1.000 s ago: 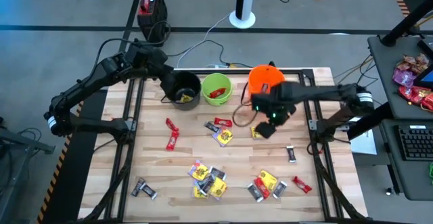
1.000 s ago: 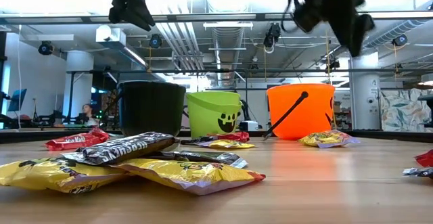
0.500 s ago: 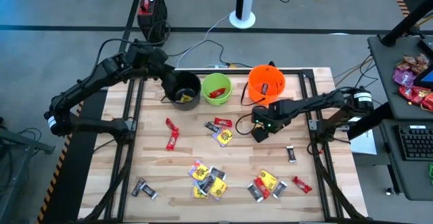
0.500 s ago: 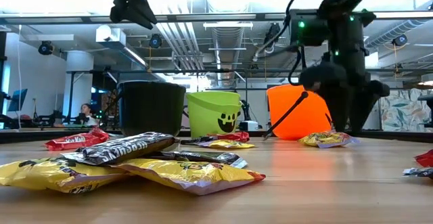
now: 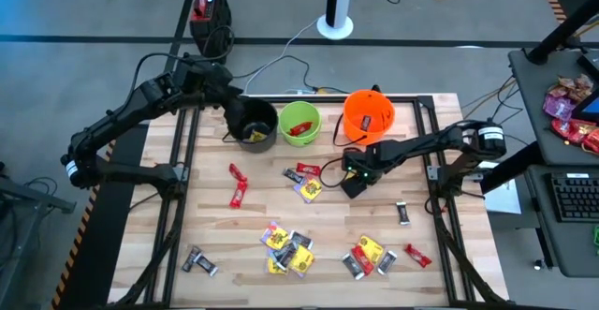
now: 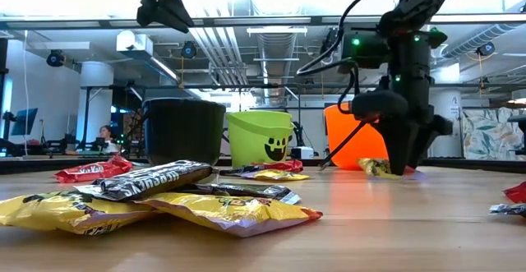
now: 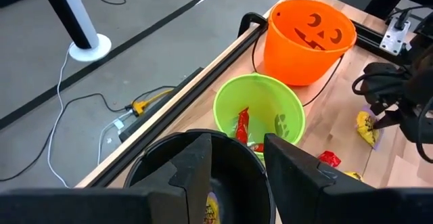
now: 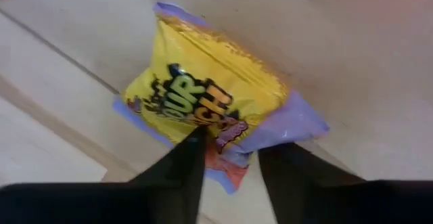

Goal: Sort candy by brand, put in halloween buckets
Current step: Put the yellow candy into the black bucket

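Observation:
My right gripper [image 8: 230, 149] is open and down at the table beside the orange bucket [image 5: 367, 113]. Its fingers stand on either side of one end of a yellow packet [image 8: 203, 102] that lies flat on the wood. In the low view the gripper [image 6: 404, 167] hides most of that packet [image 6: 374, 167]. My left gripper [image 7: 237, 149] is open and hangs above the black bucket [image 5: 255, 123], which has yellow candy in it. The lime green bucket [image 7: 257, 116] holds red bars. More candy lies in heaps [image 5: 288, 247] [image 5: 367, 256] on the near half of the table. My right gripper comes at the yellow packet from above, pointing down, with the packet's purple-edged end [image 8: 233, 139] between its two fingers [image 8: 183, 166]. Whether the fingers touch it, I cannot tell. The packet lies flat on the table.
Red bars [image 5: 239, 193], a yellow packet [image 5: 310, 189] and dark bars [image 5: 199, 261] [image 5: 402, 214] lie scattered. Black frame rails [image 5: 182, 160] run along the table's sides. Larger pink and red bags [image 5: 571, 113] sit on a side desk to the right. A person [image 6: 105, 139] sits far off in the room.
My right gripper has come down from well above the table to the wood, shifting a little toward the table's left and near edge, onto the yellow packet by the orange bucket. The packet has stayed where it was.

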You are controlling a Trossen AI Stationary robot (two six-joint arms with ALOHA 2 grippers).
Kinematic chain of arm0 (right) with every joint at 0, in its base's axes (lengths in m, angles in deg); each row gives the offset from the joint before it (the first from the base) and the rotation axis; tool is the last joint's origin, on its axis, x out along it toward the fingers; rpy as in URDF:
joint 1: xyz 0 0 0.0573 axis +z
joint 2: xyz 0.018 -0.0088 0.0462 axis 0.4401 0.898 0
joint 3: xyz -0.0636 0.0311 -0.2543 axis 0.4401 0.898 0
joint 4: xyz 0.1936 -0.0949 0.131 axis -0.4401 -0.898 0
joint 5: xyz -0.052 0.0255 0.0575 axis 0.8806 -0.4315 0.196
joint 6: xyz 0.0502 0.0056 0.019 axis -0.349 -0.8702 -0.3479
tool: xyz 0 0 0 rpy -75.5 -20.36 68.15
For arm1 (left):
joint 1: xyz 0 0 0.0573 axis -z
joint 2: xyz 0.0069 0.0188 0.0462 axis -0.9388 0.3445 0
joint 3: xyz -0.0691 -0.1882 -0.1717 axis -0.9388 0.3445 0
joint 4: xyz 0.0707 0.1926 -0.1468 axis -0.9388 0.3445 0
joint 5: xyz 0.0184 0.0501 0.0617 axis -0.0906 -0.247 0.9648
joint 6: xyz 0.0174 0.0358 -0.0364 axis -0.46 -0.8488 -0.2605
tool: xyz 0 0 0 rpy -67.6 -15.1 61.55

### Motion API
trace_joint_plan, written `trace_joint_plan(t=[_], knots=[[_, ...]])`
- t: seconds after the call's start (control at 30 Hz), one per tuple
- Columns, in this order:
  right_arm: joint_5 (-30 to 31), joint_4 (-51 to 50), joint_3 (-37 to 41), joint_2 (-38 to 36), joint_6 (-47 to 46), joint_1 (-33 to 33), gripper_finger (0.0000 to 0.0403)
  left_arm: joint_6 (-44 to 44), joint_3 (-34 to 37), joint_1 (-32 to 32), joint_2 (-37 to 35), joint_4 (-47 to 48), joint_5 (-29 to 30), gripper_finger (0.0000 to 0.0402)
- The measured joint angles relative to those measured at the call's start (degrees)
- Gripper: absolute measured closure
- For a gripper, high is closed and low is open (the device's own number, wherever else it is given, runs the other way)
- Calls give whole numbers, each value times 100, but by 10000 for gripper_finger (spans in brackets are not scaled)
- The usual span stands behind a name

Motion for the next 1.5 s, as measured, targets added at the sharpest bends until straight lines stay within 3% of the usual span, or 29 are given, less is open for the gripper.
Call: trace_joint_plan(t=[0.17, 0.33, 0.5, 0.63, 0.83, 0.97, 1.17, 1.5], knots=[[-271, -305, -281, -500, 290, -33, 383, -60, 2, 0, 59, 4, -30, 281], [-311, -839, -1118, -1085, 832, -181, 389, -238, 2, 0, 93, -25, -515, 281], [94, -447, -2275, -1130, 2145, -714, 390, -587, 2, 0, 93, -525, -1497, 281], [187, 606, -3060, -555, 3412, -1401, 390, -618, 2, -4, 93, -802, -1514, 281], [-539, 2083, -4394, 754, 4361, -2211, 390, -536, 12, -89, 93, -785, -1038, 281], [-657, 2114, -5315, 1634, 5109, -2407, 390, -275, 235, -295, 51, -862, -951, 277], [-1979, 1814, -6690, 2823, 5355, -2645, 390, 567, 1072, -755, 51, -2169, -1056, 259], [-2540, 406, -8432, 3885, 6120, -2744, 390, 1222, 1836, -864, 70, -3221, -1088, 235]])
